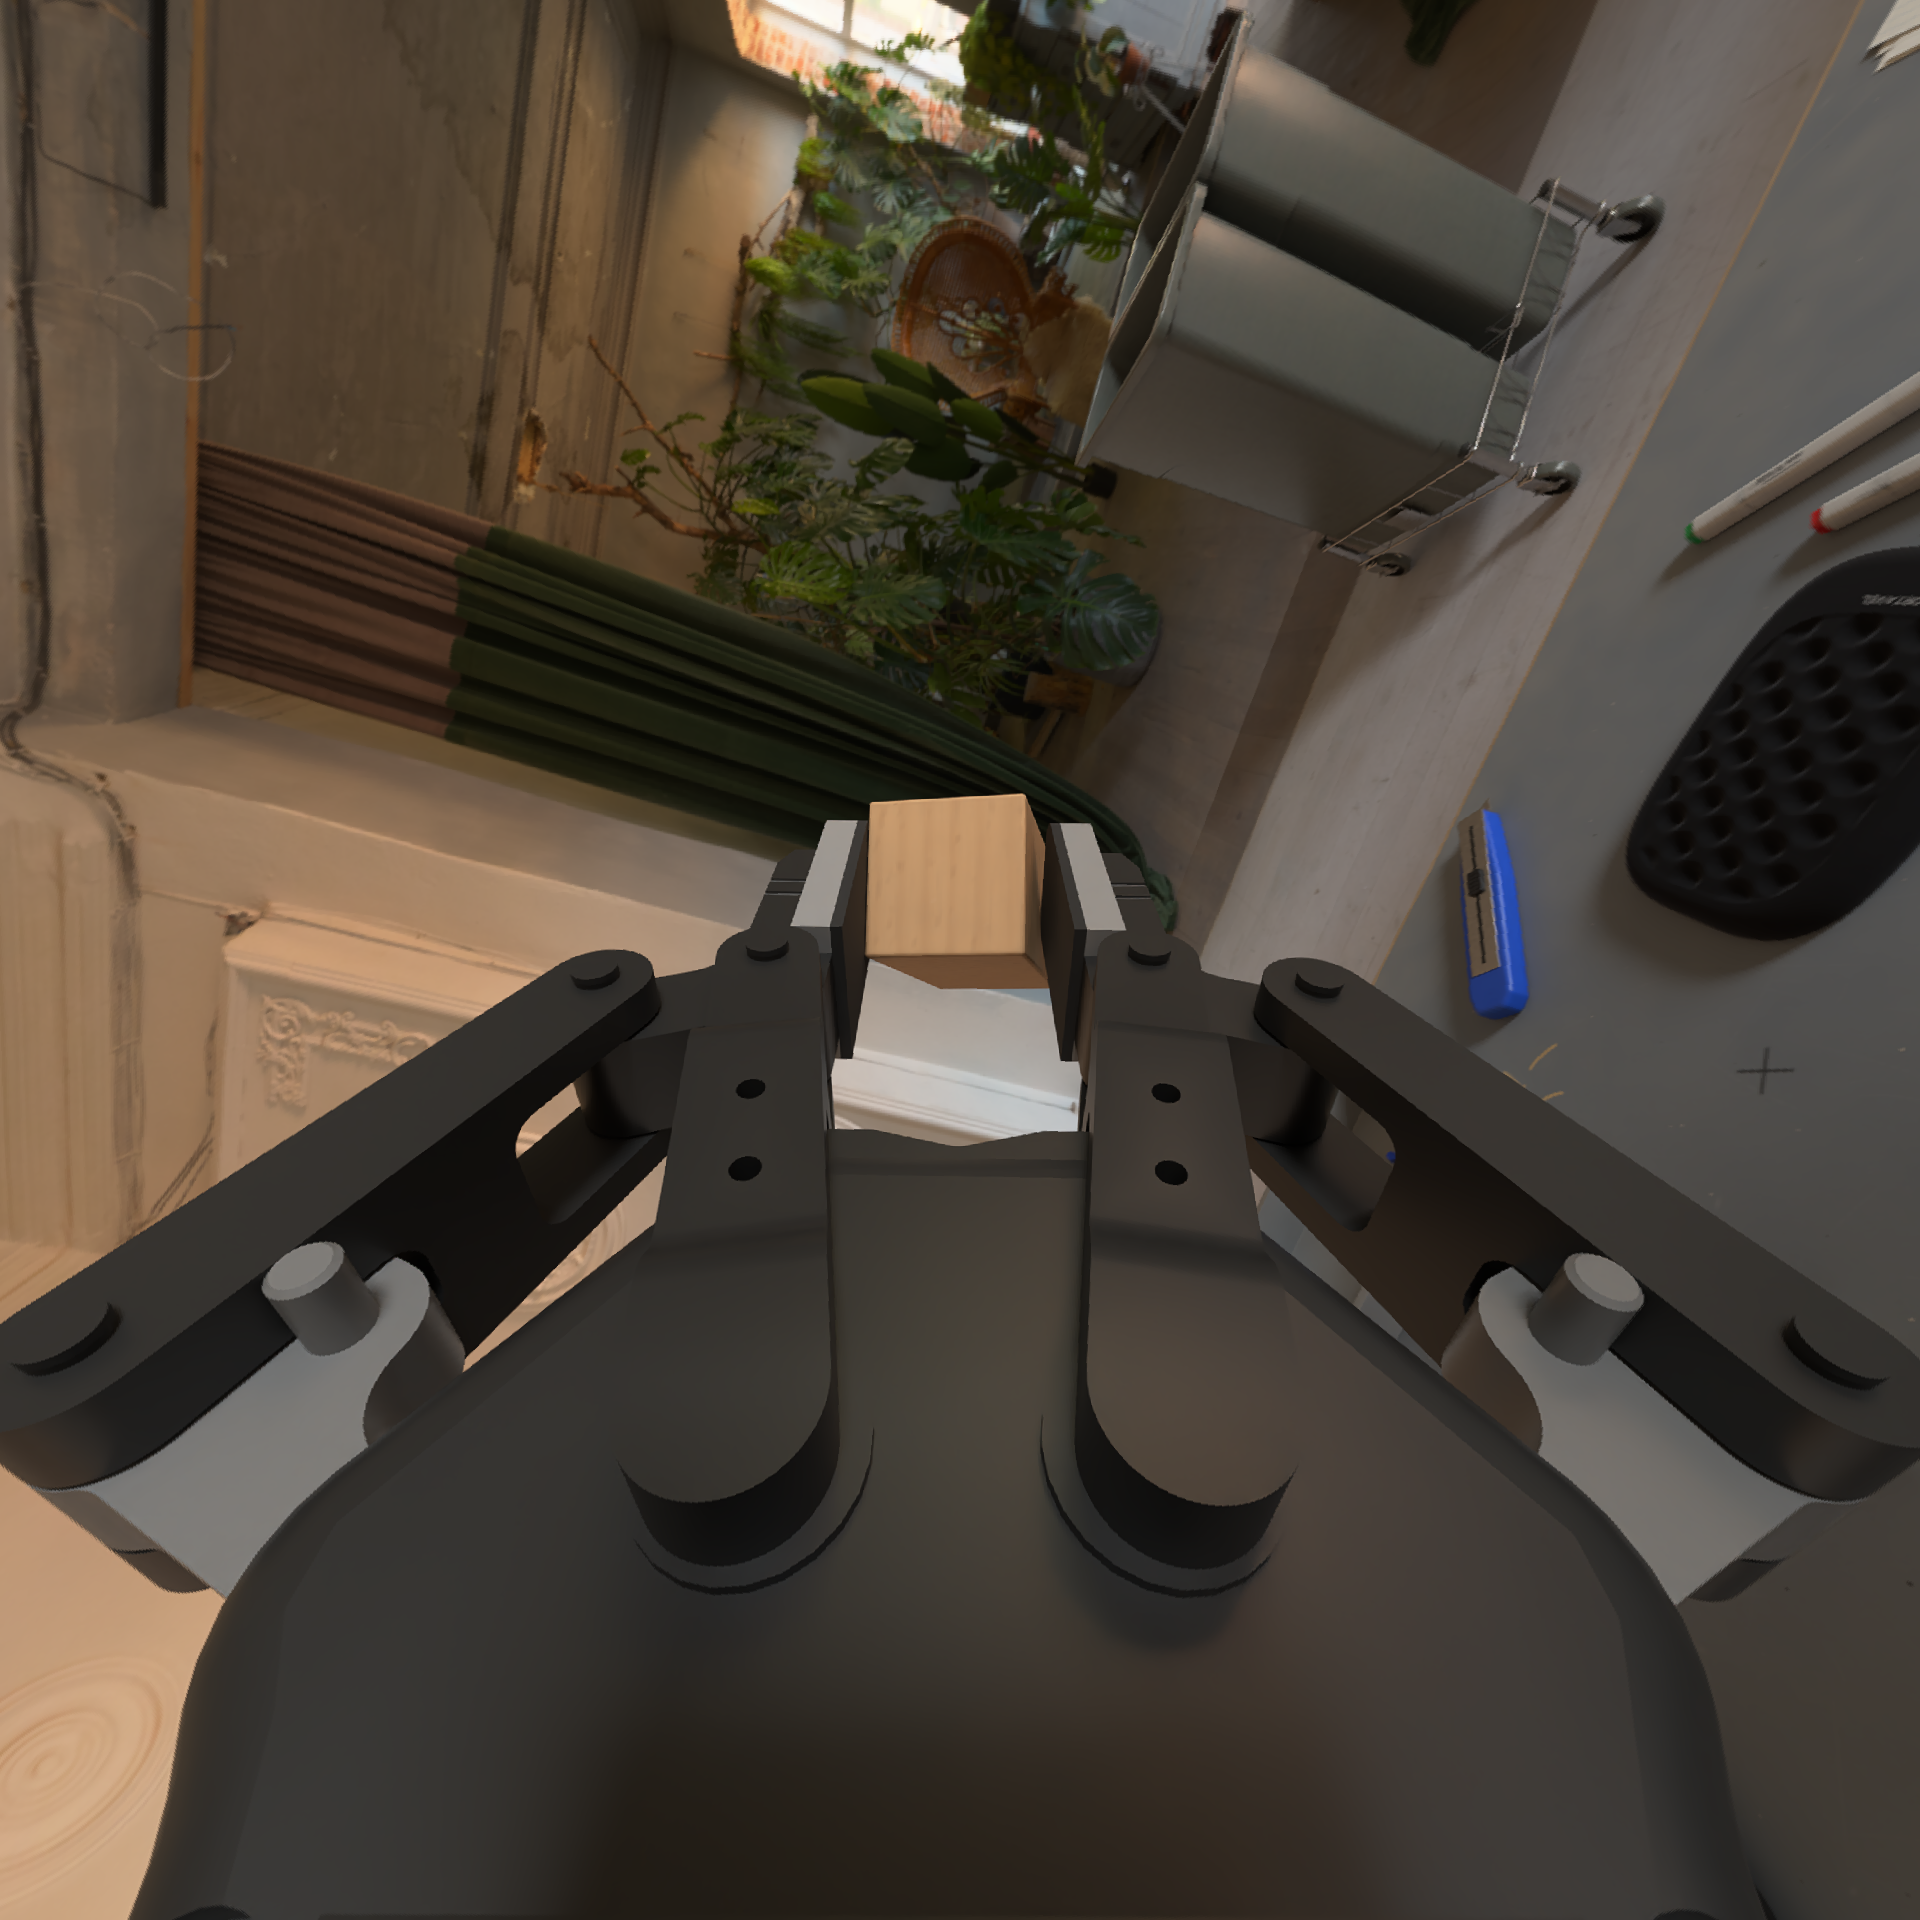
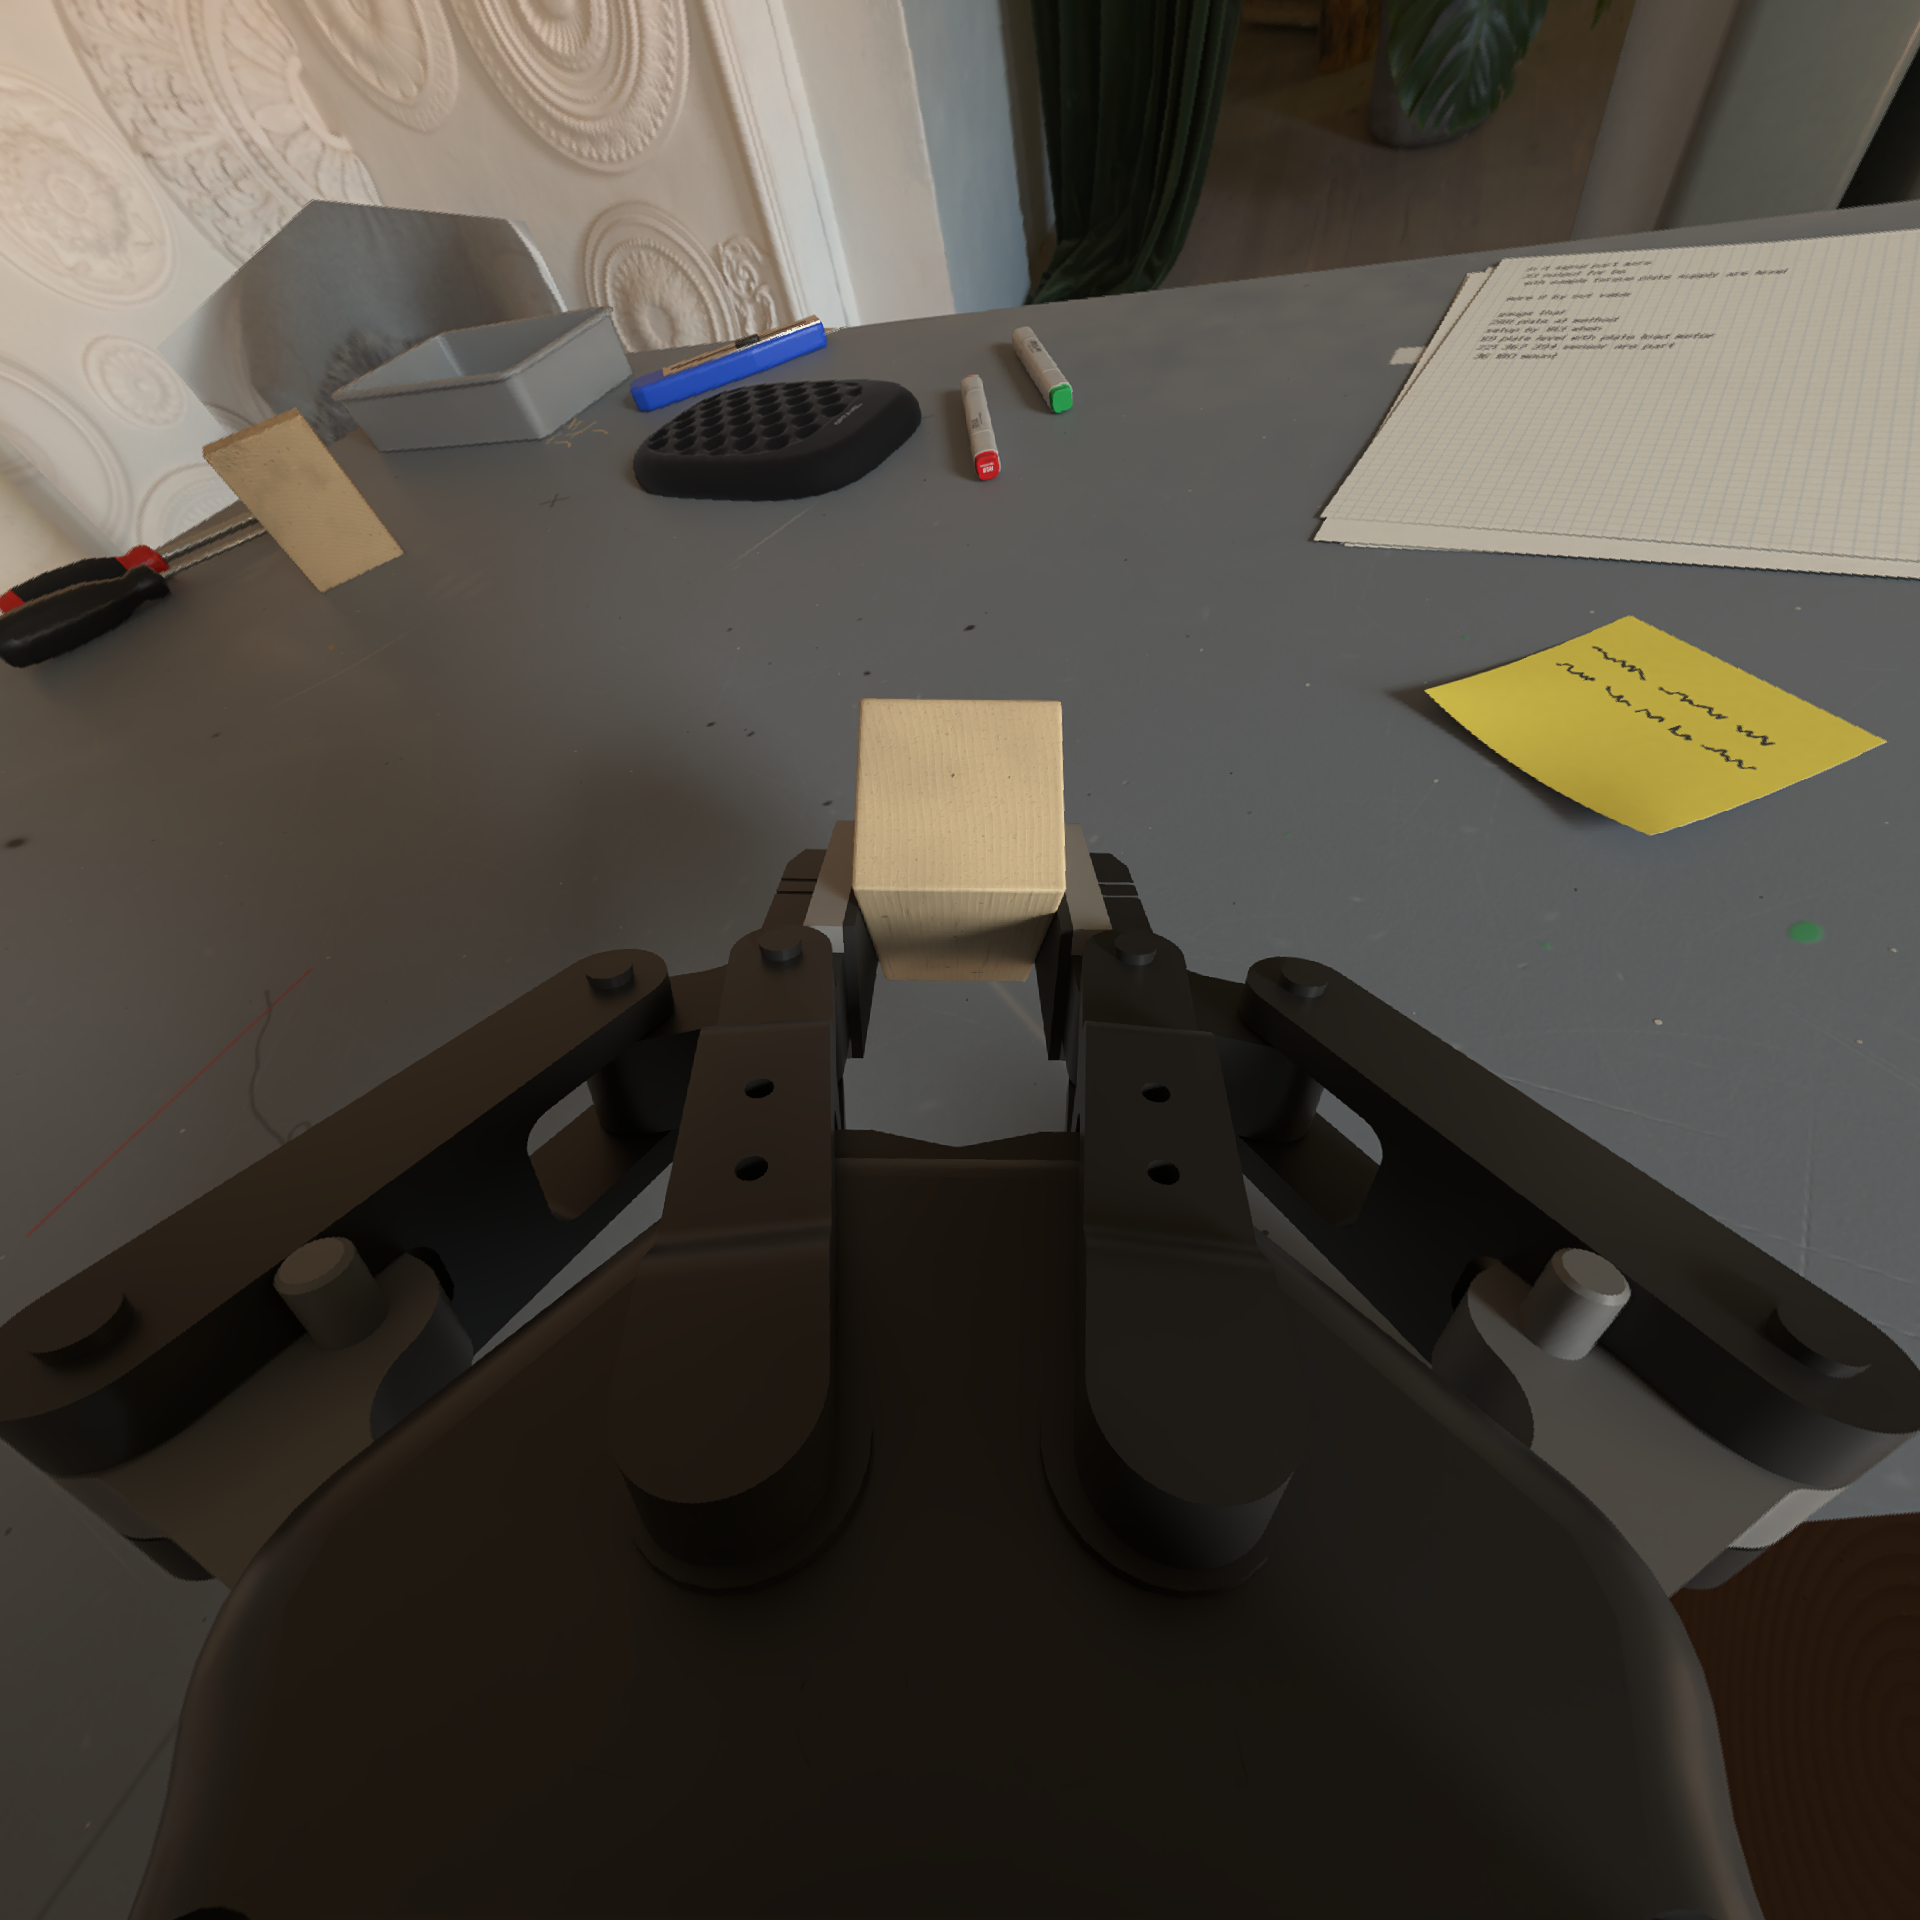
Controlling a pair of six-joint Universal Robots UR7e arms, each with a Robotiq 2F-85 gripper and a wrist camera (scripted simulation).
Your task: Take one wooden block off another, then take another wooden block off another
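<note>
- Left gripper (image 1: 956, 904) closed on a tan wooden block (image 1: 951, 888), centre of frame, held up in the air — tabletop (image 1: 1714, 1195) only along the right edge, a blue utility knife (image 1: 1493, 914) and black perforated pad (image 1: 1787, 748) lying there.
- Right gripper (image 2: 958, 914) clamped on a paler wooden block (image 2: 961, 821), centre of frame, carried above the grey tabletop (image 2: 520, 831); no contact with the surface visible.
- Upper left of the right wrist view: a third, flat wooden block (image 2: 301, 499) alone beside a grey tray (image 2: 488, 384).
- Judged far along — both blocks apparently lifted off, no stack in sight.
- Left to do, probably: setting both blocks down and letting go.
</note>
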